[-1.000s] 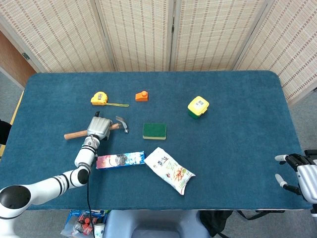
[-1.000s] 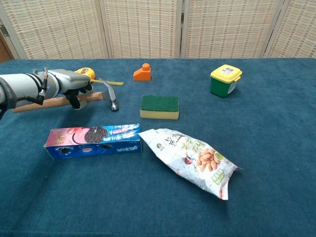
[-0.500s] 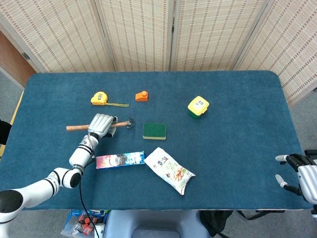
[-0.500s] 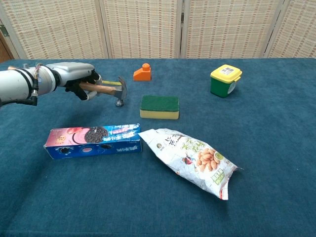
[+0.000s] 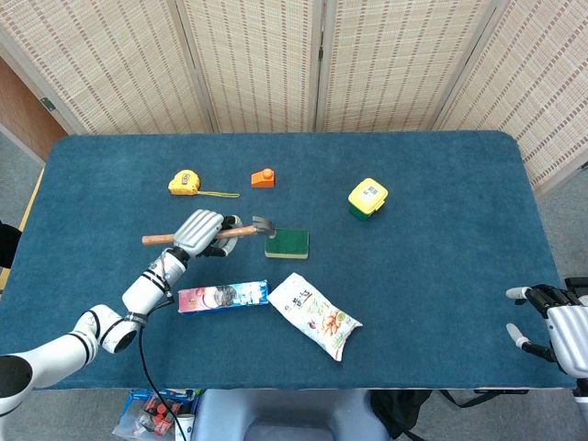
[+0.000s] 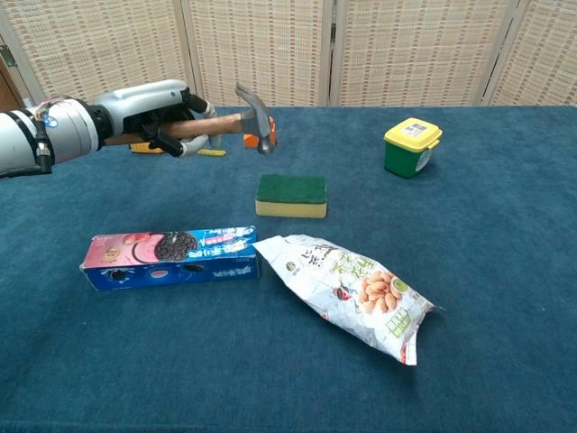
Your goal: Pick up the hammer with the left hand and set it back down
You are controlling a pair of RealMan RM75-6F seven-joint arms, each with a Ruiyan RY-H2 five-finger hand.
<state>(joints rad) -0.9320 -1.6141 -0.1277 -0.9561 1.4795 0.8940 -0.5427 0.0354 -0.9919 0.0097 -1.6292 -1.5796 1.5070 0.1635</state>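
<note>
Left robot hand (image 6: 153, 108) grasping hammer (image 6: 221, 124) by wooden handle, clear above surface (image 5: 441, 239), head near sponge (image 5: 287, 243); right robot hand (image 5: 551, 317) released, fingers apart

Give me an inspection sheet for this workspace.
Surface: blue cloth table.
Job's things: hammer lifted off the table, handle level.
Clutter: tape measure, orange block, sponge, yellow-lidded green tub, cookie box, snack bag.
Hands: left hand grips the hammer handle; right hand holds nothing, at the table's edge.
Cables: black cable hangs from the left arm.
Surroundings: woven folding screen.
</note>
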